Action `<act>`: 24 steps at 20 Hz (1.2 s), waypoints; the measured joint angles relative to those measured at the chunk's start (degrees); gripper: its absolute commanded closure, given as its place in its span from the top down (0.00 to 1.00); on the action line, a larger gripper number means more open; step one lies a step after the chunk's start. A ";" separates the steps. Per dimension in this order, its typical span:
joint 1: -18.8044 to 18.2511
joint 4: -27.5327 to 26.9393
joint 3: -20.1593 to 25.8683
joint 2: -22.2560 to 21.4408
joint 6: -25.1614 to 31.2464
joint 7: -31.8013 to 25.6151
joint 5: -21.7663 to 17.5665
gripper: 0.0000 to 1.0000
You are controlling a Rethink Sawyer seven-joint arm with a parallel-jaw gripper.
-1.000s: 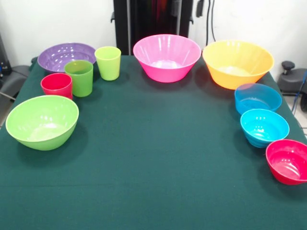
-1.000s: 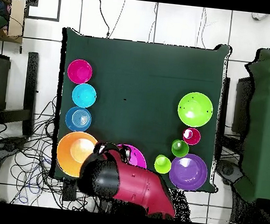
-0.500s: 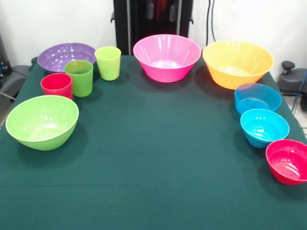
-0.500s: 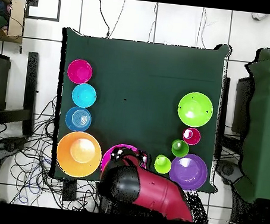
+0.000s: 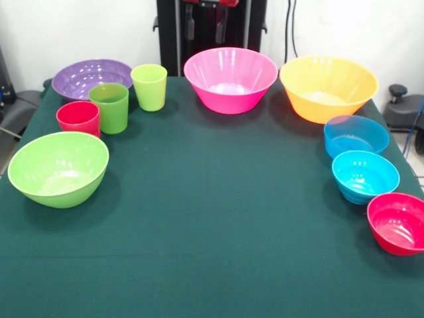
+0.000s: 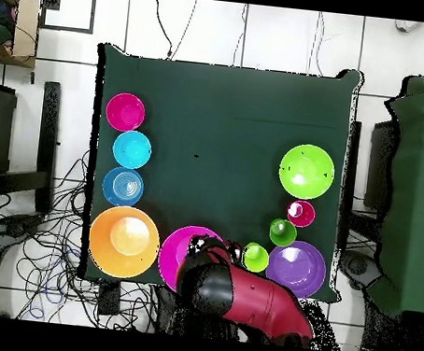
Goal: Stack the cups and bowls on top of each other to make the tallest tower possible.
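Observation:
My gripper (image 5: 203, 30) shows as two dark fingertips at the top edge, apart and empty, behind and above the large pink bowl (image 5: 230, 79). In the overhead view my red arm (image 6: 240, 299) covers part of that bowl (image 6: 178, 251). The orange bowl (image 5: 328, 86) stands to its right. The translucent blue (image 5: 356, 136), turquoise (image 5: 365, 175) and small red (image 5: 397, 223) bowls line the right edge. On the left are the purple bowl (image 5: 89, 76), the lime-green bowl (image 5: 58, 167), and the red (image 5: 78, 118), green (image 5: 109, 107) and lime (image 5: 149, 86) cups. Nothing is stacked.
The green cloth table (image 5: 218, 218) has open room across its middle and front. The robot's black pedestal (image 5: 169, 33) stands behind the pink bowl. Chairs and cables lie around the table in the overhead view.
The gripper tips have shifted left in the front view, from above the gap between the pink and orange bowls to behind the pink bowl. No cup or bowl has moved.

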 measured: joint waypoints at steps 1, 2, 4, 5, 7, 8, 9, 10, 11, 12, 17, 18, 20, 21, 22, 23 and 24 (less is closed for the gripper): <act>0.00 0.00 0.00 1.09 -1.28 0.00 -0.82 1.00; -0.01 -0.01 0.00 1.57 -1.87 0.00 -1.18 1.00; -0.19 -0.01 0.00 3.66 -4.43 0.00 -2.69 1.00; -0.30 -0.02 -0.01 4.58 -5.60 0.00 -3.35 1.00; -0.60 0.07 -0.10 6.16 -7.52 0.00 -4.34 1.00; -0.74 0.12 -0.19 6.72 -8.20 0.00 -4.71 1.00; -0.88 0.17 -0.29 7.29 -8.88 0.00 -5.08 1.00; -1.04 0.31 -0.56 8.19 -9.91 0.00 -5.63 1.00; -1.08 0.39 -0.69 8.54 -10.30 0.00 -5.82 1.00; -1.12 0.56 -0.90 9.06 -10.90 0.02 -6.07 1.00; -1.12 1.97 -2.08 10.90 -13.18 0.05 -6.96 1.00; -1.12 2.20 -2.28 11.04 -13.43 0.05 -6.96 1.00; -0.96 3.23 -3.46 11.53 -14.51 0.39 -6.94 1.00; -0.84 3.52 -3.79 11.56 -14.66 0.59 -6.96 1.00; -0.73 3.74 -4.06 11.54 -14.74 0.78 -6.96 1.00; -0.49 4.17 -4.54 11.49 -14.78 1.22 -6.94 1.00; -0.32 4.44 -4.84 11.45 -14.79 1.59 -6.94 1.00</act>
